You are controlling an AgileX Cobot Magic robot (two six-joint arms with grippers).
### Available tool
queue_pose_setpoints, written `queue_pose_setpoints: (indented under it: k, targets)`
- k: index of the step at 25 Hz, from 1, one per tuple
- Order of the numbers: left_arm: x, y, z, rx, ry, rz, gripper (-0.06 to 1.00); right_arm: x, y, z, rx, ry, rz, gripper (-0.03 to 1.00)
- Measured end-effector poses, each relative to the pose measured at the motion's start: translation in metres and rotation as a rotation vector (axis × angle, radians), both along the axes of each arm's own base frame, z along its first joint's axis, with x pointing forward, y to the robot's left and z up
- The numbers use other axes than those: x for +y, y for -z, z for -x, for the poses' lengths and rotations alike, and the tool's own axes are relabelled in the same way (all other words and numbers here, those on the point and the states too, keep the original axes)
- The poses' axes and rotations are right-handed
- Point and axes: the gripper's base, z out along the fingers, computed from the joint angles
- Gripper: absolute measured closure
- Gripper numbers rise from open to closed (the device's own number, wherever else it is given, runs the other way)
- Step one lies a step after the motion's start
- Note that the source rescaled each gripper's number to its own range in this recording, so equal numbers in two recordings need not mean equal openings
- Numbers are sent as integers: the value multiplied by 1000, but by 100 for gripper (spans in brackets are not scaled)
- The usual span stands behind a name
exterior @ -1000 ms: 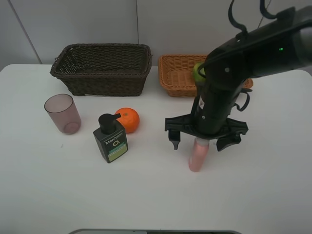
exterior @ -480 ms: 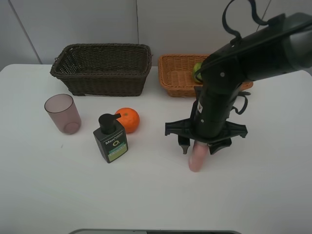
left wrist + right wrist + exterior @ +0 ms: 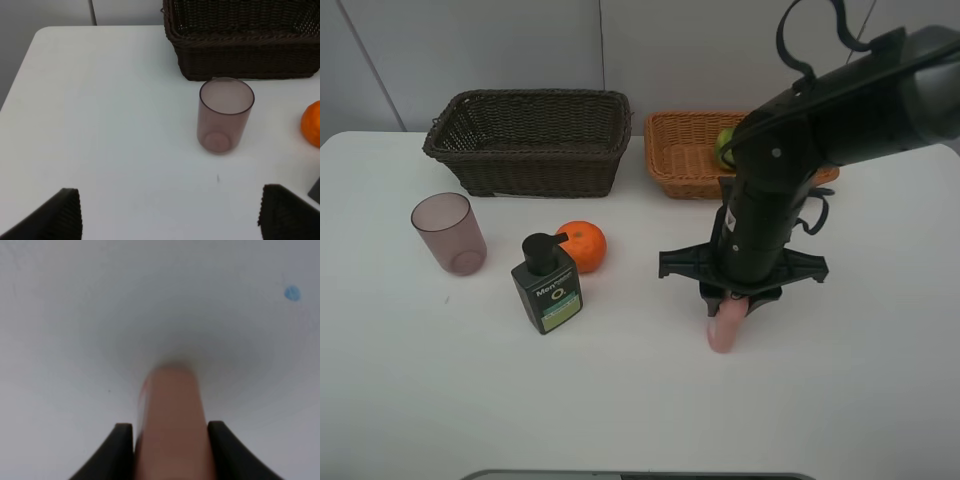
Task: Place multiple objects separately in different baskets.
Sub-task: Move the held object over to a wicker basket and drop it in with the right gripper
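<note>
White table [image 3: 620, 400]: baskets [image 3: 530, 162], cup [image 3: 448, 232], orange [image 3: 583, 245], pump bottle [image 3: 548, 293]

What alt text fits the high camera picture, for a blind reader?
The right arm's black fingers grip a slim pink spray bottle upright on a white table. Left: translucent pink cup, dark pump bottle, orange. Behind: dark brown wicker basket, orange-tan wicker basket.

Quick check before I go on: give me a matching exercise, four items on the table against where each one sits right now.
Items:
1. cup
2. orange
3. spray bottle
4. green fruit

Places:
A. in the tan basket
B. between the fingers of the right hand
C. standing alone, far left
D. just behind the pump bottle

Pairs: 1-C, 2-D, 3-B, 4-A
</note>
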Motion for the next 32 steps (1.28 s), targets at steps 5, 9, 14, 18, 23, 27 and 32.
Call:
queue_pose_setpoints:
  k: [5,9,14,18,23,27,32]
  targets:
    - [0,0,0,0,0,0,3,0,0,0,0,0,0,96]
    - [0,0,0,0,0,0,3,0,0,0,0,0,0,96]
    - [0,0,0,0,0,0,3,0,0,0,-1,0,-1,96]
    - [0,0,0,0,0,0,3,0,-10,0,-25,-5,-20,96]
    - [0,0,0,0,0,0,3,5,-44,-9,-92,-79,-49,96]
    - [0,0,0,0,0,0,3,12,-66,-18,-103,-174,-39,96]
    - [0,0,0,0,0,0,3,21,-92,-29,-154,-271,-53,96]
